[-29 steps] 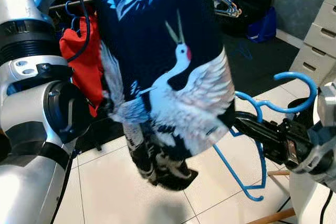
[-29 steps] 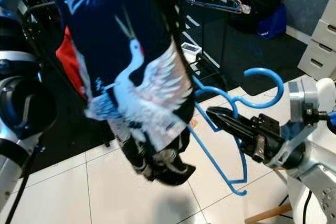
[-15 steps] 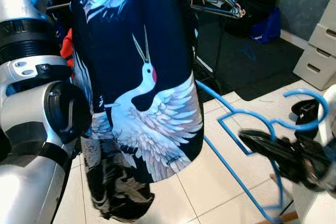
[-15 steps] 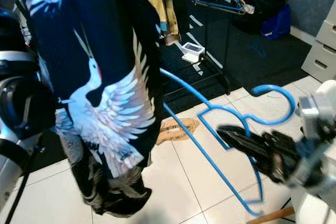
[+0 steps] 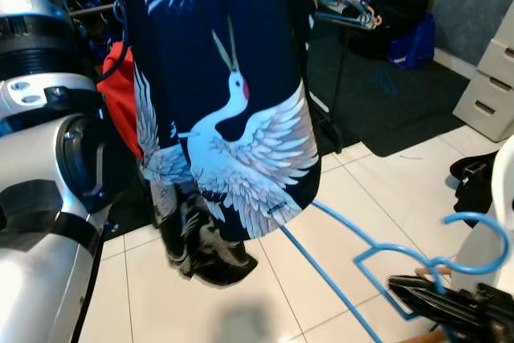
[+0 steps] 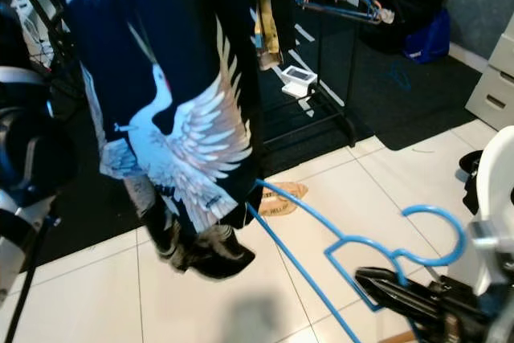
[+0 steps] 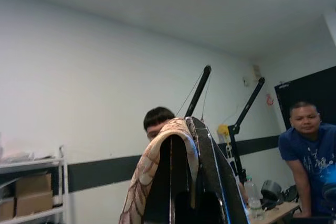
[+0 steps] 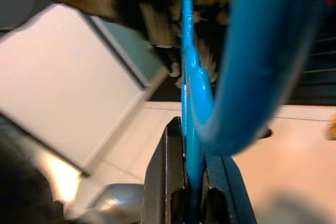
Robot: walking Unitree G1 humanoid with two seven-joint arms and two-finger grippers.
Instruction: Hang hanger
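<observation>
A dark navy garment printed with white cranes hangs in front of me from above. In the left wrist view my left gripper is raised toward the ceiling, shut on a fold of that garment's fabric. A blue plastic hanger sits low at the right, its hook curling upward. One long arm of the hanger slants up to the garment's hem. My right gripper is shut on the hanger's neck, and the right wrist view shows the blue hanger pinched between the black fingers.
A clothes rack with several blue hangers stands behind the garment. A red garment hangs at the left. White drawers, a blue bag and a black mat lie to the right. Two people appear beyond the left gripper.
My right gripper has dropped lower and drawn back with the hanger, whose far end is still behind the garment's hem. The garment has swung on the left gripper.
</observation>
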